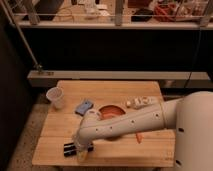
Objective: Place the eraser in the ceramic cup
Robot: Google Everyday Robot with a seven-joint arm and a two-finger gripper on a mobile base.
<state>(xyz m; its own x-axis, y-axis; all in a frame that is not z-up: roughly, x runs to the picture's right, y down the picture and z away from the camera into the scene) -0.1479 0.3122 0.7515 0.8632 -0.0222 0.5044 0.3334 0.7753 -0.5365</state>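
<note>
The eraser (69, 147), a black bar, lies near the front left edge of the wooden table (55, 135). My gripper (81, 151) is down at the eraser's right end and covers that part of it. Whether it grips the bar does not show. The white arm (125, 122) reaches in from the right across the table's middle. The ceramic cup (55, 97), small and whitish, stands upright at the table's left edge, well behind the eraser and the gripper.
A light-blue block (84, 106) lies between the cup and an orange bowl (111, 110), which the arm partly hides. A white packet (140, 102) lies at the back right. A small orange piece (140, 136) is near the front right. A railing and shelf stand behind the table.
</note>
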